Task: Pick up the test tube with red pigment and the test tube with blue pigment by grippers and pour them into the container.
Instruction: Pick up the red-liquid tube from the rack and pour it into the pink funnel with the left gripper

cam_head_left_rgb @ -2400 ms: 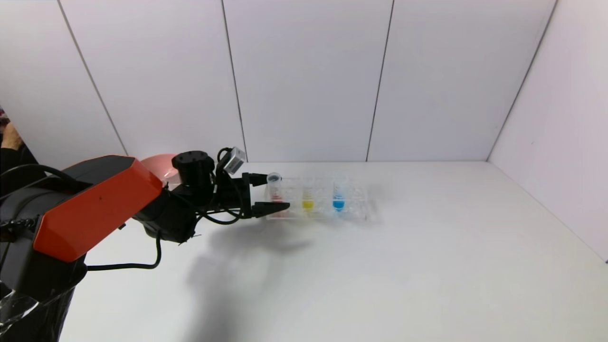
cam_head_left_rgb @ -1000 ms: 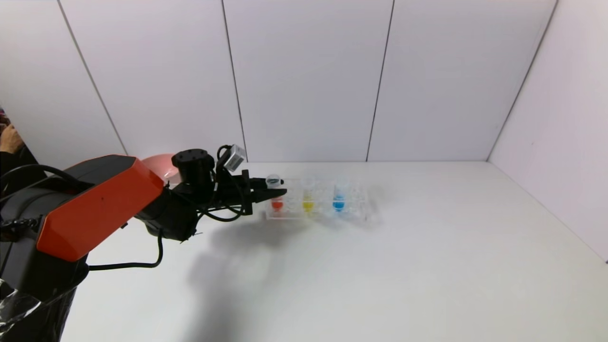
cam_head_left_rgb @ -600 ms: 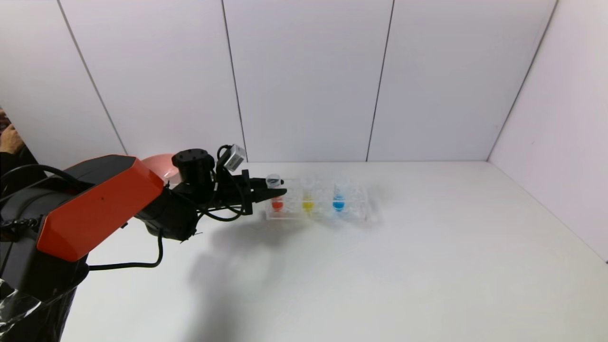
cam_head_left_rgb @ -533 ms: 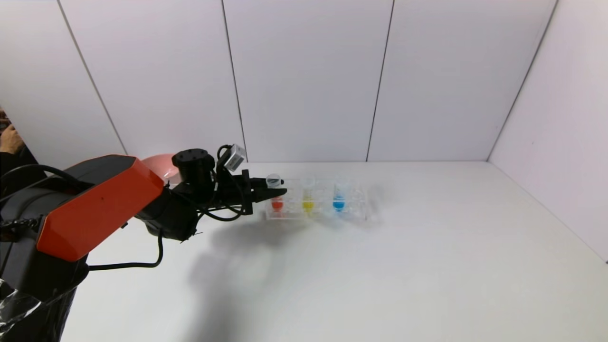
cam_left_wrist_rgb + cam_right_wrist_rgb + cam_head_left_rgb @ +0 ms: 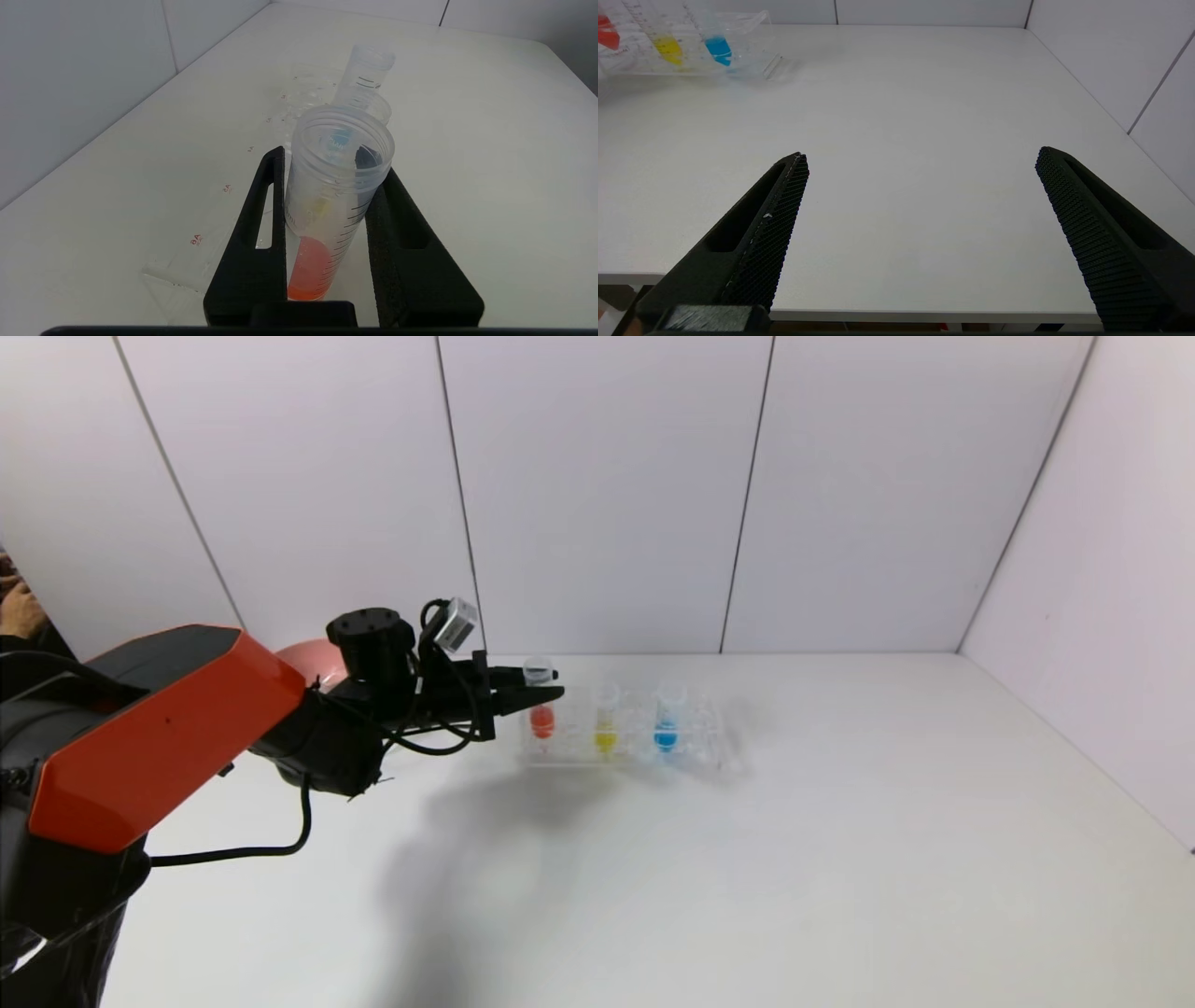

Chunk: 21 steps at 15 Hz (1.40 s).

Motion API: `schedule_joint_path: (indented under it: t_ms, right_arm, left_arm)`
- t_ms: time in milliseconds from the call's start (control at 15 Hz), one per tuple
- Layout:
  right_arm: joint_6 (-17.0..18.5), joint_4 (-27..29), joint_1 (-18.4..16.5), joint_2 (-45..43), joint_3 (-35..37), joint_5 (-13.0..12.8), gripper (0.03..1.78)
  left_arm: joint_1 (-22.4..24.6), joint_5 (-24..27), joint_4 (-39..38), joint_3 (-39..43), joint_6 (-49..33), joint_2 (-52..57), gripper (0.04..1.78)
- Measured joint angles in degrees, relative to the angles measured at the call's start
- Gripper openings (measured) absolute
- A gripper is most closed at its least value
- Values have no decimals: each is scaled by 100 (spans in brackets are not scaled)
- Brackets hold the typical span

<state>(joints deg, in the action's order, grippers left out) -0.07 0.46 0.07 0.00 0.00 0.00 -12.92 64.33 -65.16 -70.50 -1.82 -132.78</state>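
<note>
My left gripper point(image 5: 540, 694) is shut on the test tube with red pigment point(image 5: 541, 719), gripping it below the rim at the left end of the clear rack point(image 5: 695, 754). In the left wrist view the red tube point(image 5: 310, 266) stands between both black fingers point(image 5: 261, 224), tilted slightly. The test tube with blue pigment point(image 5: 665, 735) stands in the rack, right of a yellow tube point(image 5: 605, 739). My right gripper point(image 5: 922, 156) hangs open over the table's near edge, far from the blue tube point(image 5: 718, 49). The container is out of view.
A pink bowl point(image 5: 308, 663) sits at the back left, partly behind the left arm. White walls close the table at the back and right. The white tabletop point(image 5: 747, 877) stretches in front of the rack.
The left gripper first closed on the red tube. In the last half second it rose a little, lifting the tube higher in the rack. The other tubes stayed put.
</note>
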Motion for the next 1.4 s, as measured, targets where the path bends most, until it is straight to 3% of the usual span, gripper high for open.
schedule_joint_path:
  t_ms: [333, 733, 1400]
  right_arm:
    - [0, 0, 0, 0, 0, 0, 177]
    - [0, 0, 0, 0, 0, 0, 177]
    - [0, 0, 0, 0, 0, 0, 178]
  left_arm:
    - [39, -6, 77, -183, -306, 411, 50]
    - [218, -99, 741, -364, -324, 959, 50]
    - [618, -2103, 1246, 418, -284, 2198, 50]
